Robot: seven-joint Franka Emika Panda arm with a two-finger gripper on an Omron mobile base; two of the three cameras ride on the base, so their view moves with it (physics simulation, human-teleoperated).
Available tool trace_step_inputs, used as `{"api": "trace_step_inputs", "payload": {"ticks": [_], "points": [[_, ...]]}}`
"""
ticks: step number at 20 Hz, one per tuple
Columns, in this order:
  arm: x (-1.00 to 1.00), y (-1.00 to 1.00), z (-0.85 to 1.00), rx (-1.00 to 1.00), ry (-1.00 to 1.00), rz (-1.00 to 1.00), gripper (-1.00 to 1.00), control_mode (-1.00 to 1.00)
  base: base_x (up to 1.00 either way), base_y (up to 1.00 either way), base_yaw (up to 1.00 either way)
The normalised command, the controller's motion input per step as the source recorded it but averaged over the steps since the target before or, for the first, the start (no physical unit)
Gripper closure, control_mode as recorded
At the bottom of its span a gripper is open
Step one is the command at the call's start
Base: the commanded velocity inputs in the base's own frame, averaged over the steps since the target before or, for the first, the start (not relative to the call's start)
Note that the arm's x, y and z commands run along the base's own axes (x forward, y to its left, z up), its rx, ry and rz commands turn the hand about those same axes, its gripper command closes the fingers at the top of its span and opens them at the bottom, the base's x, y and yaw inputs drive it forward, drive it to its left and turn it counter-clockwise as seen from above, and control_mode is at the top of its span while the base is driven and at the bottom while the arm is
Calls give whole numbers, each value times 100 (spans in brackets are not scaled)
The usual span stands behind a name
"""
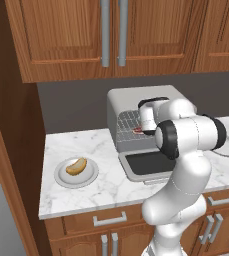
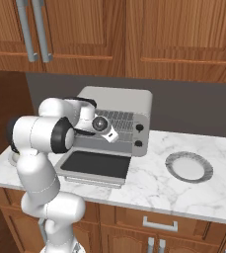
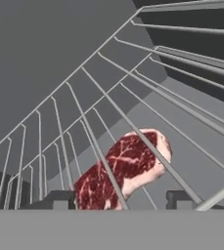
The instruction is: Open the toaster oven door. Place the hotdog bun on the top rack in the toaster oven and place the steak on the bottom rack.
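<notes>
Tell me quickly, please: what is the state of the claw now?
Claw: open, fingertips apart on either side of the steak, which lies on a rack in the toaster oven; no grip visible.

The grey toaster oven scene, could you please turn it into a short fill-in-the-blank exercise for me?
1. The dark glass toaster oven door is folded ____.
2. The golden-tan hotdog bun lies on a round ____.
3. The red raw steak is inside the boxy grey ____.
4. The other round plate carries ____.

Missing words: open; plate; toaster oven; nothing

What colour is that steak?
The steak is deep red with pale streaks, clearest in the hand view.
</notes>
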Motion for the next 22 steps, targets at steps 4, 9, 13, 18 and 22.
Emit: {"api": "trace_step_inputs", "payload": {"ticks": [4,9,13,18,22], "points": [[-19,0,-22,0,0,0,100,-100,0,0,0],[-18,0,-23,0,1,0,100,-100,0,0,0],[-17,0,-24,0,2,0,100,-100,0,0,0],[-19,0,-25,0,5,0,100,-100,0,0,0],[-24,1,-27,0,7,0,100,-100,0,0,0]]}}
